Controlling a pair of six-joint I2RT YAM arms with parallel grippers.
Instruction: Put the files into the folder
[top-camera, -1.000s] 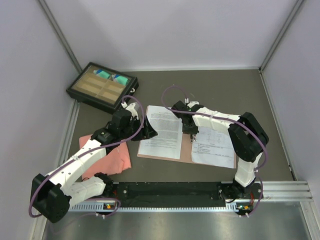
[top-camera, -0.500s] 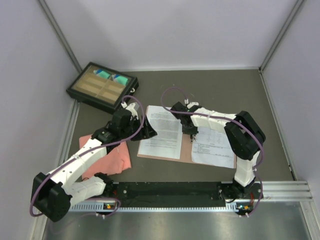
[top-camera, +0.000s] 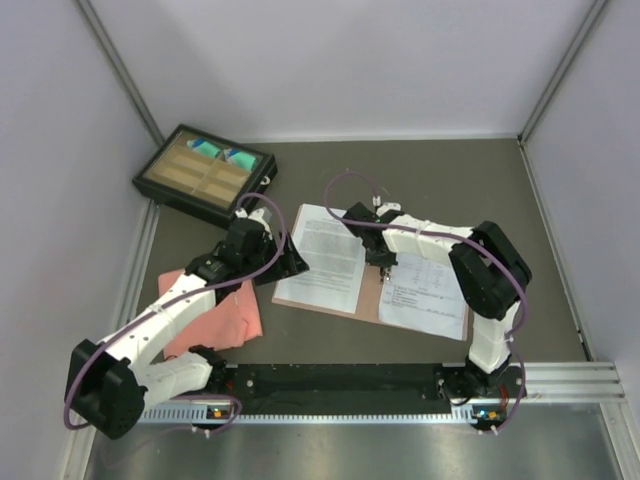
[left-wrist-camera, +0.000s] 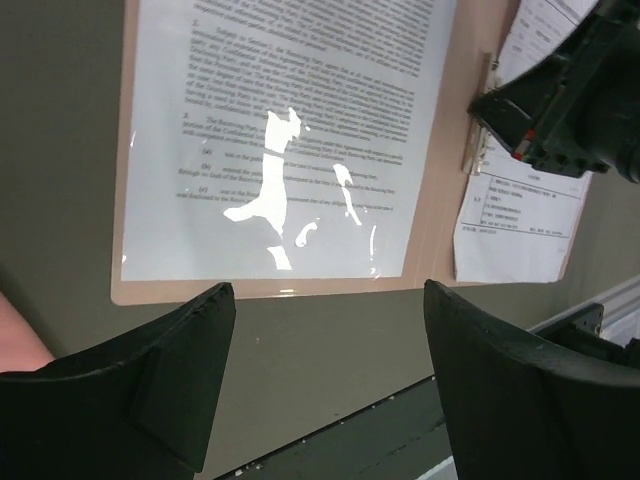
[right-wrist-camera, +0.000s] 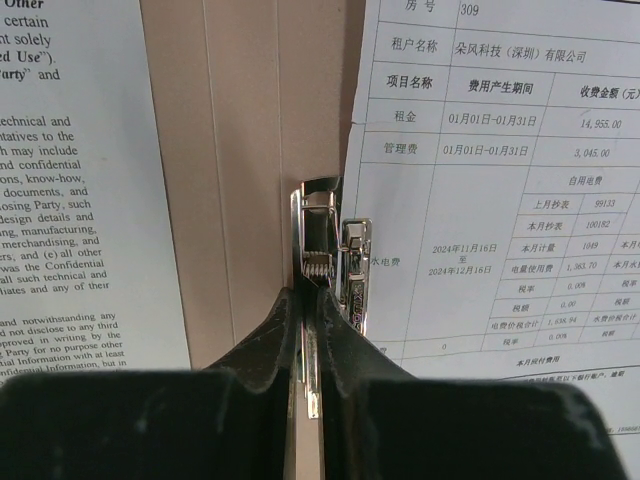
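Note:
The tan folder (top-camera: 370, 292) lies open and flat mid-table. Of the files, the dense-text sheet (top-camera: 325, 258) rests on its left half and the table-layout sheet (top-camera: 425, 295) on its right half, beside a metal spring clip (right-wrist-camera: 325, 240) near the spine. My right gripper (right-wrist-camera: 308, 295) is shut on the clip's thin metal lever, pointing down at a slant at the spine (right-wrist-camera: 240, 150). My left gripper (left-wrist-camera: 328, 300) hovers open just off the folder's left edge (left-wrist-camera: 250, 292), nothing between its fingers. In the left wrist view the text sheet (left-wrist-camera: 280, 130) shows glare.
A black compartment tray (top-camera: 205, 172) sits at the back left. A salmon-pink cloth (top-camera: 215, 315) lies under the left arm. A black rail (top-camera: 340, 385) runs along the near edge. White walls close in on three sides.
My right gripper has closed onto the clip lever. The folder has turned slightly with its sheets. My left gripper has opened a little wider and drawn back to the folder's edge.

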